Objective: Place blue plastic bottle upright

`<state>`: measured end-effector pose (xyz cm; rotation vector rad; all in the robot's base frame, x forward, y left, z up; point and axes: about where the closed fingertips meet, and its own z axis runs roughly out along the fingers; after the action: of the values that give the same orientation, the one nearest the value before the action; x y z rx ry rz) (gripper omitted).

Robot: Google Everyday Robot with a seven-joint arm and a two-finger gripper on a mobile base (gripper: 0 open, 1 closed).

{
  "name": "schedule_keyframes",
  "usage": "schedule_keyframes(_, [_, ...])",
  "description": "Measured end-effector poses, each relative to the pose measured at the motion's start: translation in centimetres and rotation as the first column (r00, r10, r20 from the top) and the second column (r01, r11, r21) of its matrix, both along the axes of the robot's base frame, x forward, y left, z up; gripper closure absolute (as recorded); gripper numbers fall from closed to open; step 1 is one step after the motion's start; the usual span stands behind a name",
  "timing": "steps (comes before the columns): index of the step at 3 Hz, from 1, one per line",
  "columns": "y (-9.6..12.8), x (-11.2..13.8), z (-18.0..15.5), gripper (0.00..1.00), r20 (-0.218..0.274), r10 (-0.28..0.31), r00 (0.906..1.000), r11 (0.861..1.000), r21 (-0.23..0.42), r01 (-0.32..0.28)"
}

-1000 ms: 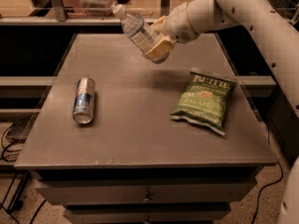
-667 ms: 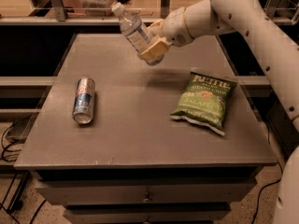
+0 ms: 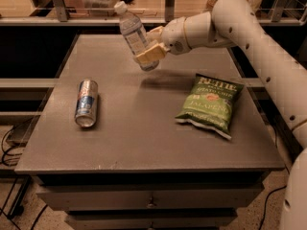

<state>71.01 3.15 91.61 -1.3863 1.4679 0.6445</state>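
The gripper (image 3: 147, 44), clenched around the lower half of the bottle (image 3: 132, 30), holds it tilted, cap uppermost, above the far part of the table (image 3: 144, 147). Risk: if set down at this lean, the bottle probably topples and rolls.

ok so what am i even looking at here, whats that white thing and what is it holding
The white thing is a robot arm, reaching in from the right. Its two-finger gripper is shut on the blue plastic bottle, held above the far part of the table, tilted with its white cap up and left. The one camera looks down at the table from its front. On the table lie a metal can on its side, left, and a green chip bag, right.
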Motion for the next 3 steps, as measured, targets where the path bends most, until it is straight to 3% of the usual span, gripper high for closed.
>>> schedule_keyframes(1, [0.39,0.08,-0.07,1.00,-0.014,-0.009,0.9999,0.997,0.073,0.010])
schedule_keyframes(3, [1.31,0.01,-1.06,1.00,-0.006,-0.006,1.0000,0.992,0.129,0.007])
